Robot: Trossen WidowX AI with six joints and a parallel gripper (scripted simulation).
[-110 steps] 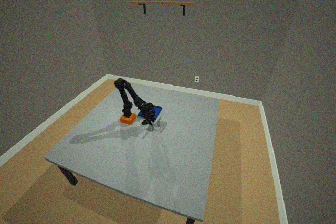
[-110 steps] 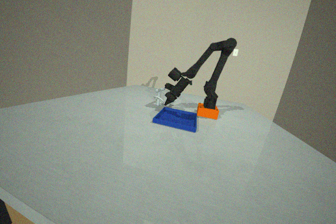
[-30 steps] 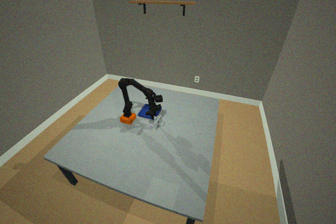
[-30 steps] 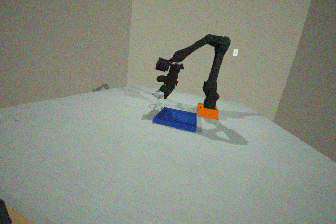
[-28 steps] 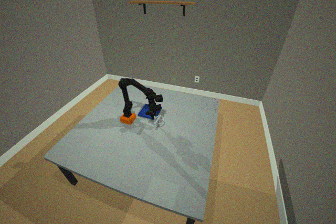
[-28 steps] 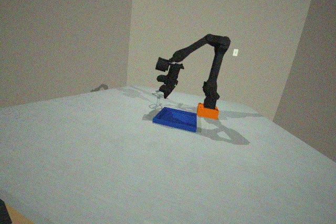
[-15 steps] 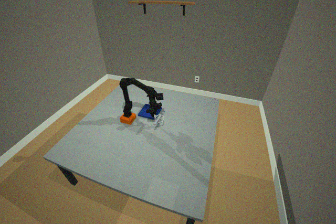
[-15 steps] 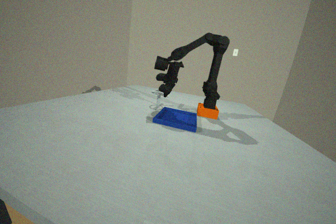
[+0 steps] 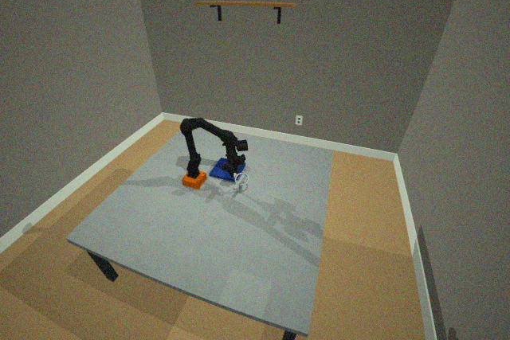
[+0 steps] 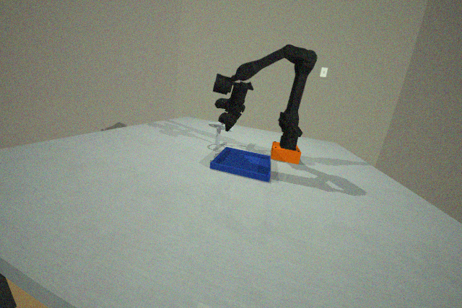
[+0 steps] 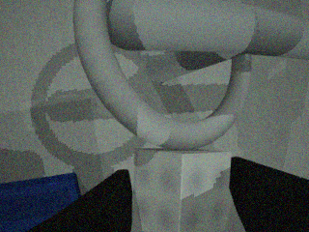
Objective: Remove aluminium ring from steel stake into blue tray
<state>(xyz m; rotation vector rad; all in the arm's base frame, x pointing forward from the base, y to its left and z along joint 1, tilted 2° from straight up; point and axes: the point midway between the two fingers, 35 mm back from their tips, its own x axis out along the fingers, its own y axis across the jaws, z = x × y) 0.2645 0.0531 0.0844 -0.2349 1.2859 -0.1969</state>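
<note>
- The gripper (image 9: 235,174) (image 10: 227,130) (image 11: 180,174) is partly closed, its dark fingers standing apart on either side of the small pale tab (image 11: 182,190), which it has hold of.
- The tab runs from between the fingers to the near edge of the aluminium ring (image 9: 241,173) (image 10: 211,124) (image 11: 108,92), so the ring is carried by it.
- The ring is up off the counter (image 9: 185,220) (image 10: 149,203) (image 11: 285,121), at about the height of the stake's top.
- In the wrist view the cross-bar (image 11: 193,26) passes over the ring's right side, while its left end lies within the ring's outline; whether the ring is clear of it, I cannot tell.
- The steel stake (image 10: 216,141) stands upright on the counter, below the ring and just beside the tray.
- The blue tray (image 9: 215,175) (image 10: 238,174) (image 11: 43,200) sits flat on the counter, near the stake; the ring is outside it.
- The black arm (image 9: 210,127) (image 10: 265,62) arches up from its orange base (image 9: 191,182) (image 10: 285,154) and bends down to the gripper.
- The base is on the counter, near the tray and apart from it.
- Farther out, a wooden shelf (image 9: 247,4) is fixed to the wall on two dark brackets.
</note>
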